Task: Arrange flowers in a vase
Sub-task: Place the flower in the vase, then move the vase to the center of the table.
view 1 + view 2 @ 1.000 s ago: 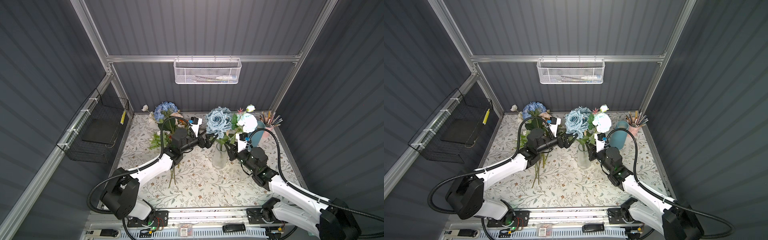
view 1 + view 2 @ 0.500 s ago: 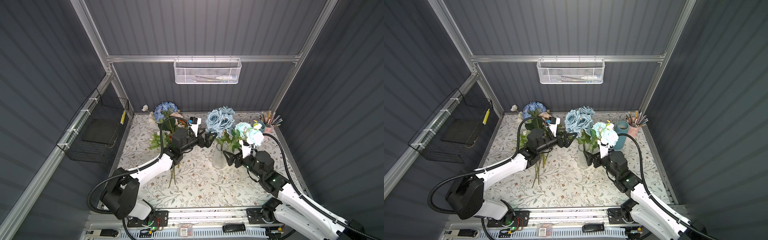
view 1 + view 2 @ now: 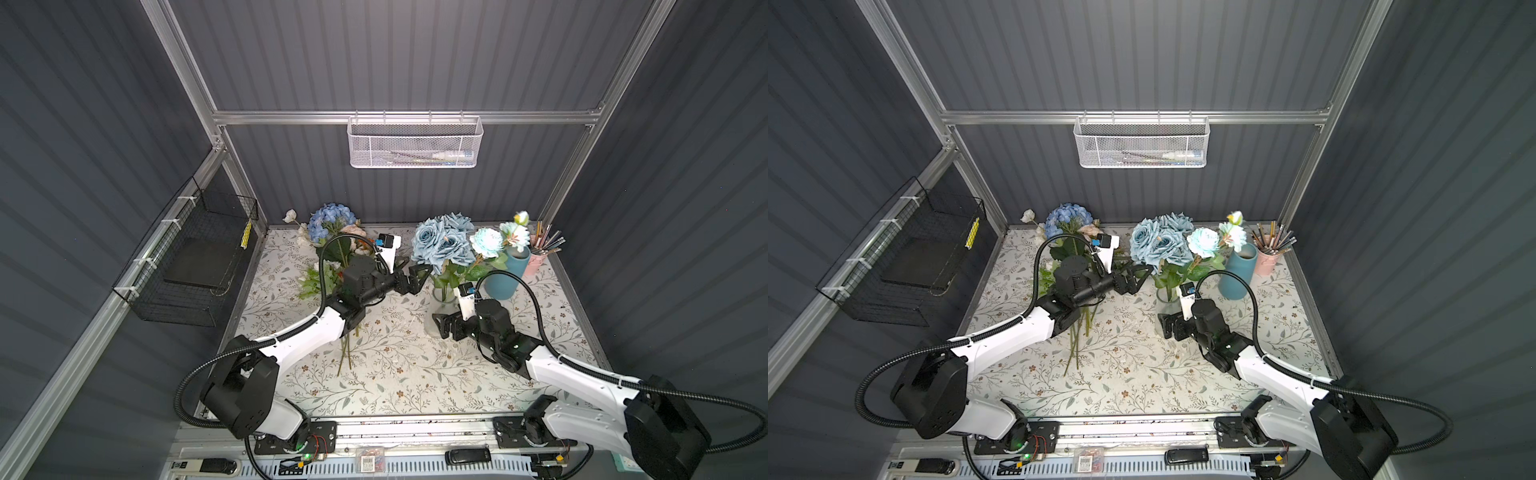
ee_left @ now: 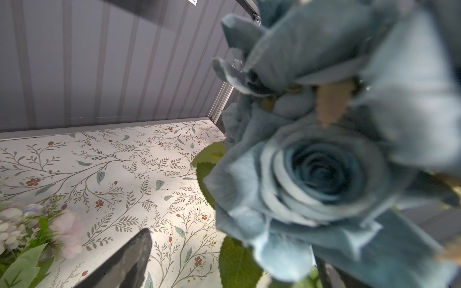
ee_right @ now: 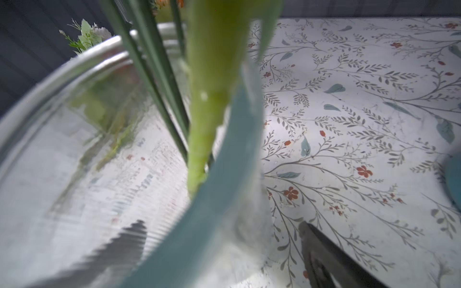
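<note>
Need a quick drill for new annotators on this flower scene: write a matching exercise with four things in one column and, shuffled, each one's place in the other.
Things
1. dusty-blue roses
2. blue hydrangea
3. teal vase
4. white mesh basket

Places
A. hanging from the rail on the back wall
B. lying on the table, in no vase
C. standing in the glass vase
D. standing beside the pink pencil cup

Pairs: 1-C, 2-B, 3-D, 4-A
</note>
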Robot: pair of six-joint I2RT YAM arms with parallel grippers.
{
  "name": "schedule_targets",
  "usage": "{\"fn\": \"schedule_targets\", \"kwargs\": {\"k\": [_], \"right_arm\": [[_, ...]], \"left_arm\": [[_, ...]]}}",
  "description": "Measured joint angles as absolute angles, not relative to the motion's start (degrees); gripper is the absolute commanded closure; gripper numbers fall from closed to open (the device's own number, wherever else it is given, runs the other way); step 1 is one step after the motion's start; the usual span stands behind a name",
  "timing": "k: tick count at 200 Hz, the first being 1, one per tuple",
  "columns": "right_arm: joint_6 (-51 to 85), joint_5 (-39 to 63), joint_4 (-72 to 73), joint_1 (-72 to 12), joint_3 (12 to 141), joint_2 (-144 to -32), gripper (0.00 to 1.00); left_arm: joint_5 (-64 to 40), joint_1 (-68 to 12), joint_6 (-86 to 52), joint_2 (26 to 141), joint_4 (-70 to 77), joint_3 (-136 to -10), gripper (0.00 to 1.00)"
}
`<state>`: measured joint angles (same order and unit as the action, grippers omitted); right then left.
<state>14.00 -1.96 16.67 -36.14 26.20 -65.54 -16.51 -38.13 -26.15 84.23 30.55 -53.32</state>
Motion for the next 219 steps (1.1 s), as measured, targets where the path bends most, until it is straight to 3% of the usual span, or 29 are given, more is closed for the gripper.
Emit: {"fn": "schedule_targets", "kwargs": {"k": [43, 89, 157, 219], "right_arm": [[13.98, -3.05, 27.83, -36.23, 23.4, -69.97, 0.02], [13.32, -3.95, 39.05, -36.64, 23.14, -76.62, 0.1], [10.98, -5.89, 47.46, -36.8, 26.0, -84.75, 0.15], [7.68, -6.04, 49.6, -36.51, 33.89, -93.82, 0.13]], "left_arm": [[-16.51, -38.13, -26.13, 84.23, 29.98, -53.32, 0.0], [-16.49, -38.13, -25.96, 84.23, 29.32, -53.3, 0.0], [-15.35, -38.13, -25.28, 83.83, 28.08, -53.1, 0.0], [-4.62, -36.93, -22.48, 71.94, 17.02, -48.86, 0.0]]}}
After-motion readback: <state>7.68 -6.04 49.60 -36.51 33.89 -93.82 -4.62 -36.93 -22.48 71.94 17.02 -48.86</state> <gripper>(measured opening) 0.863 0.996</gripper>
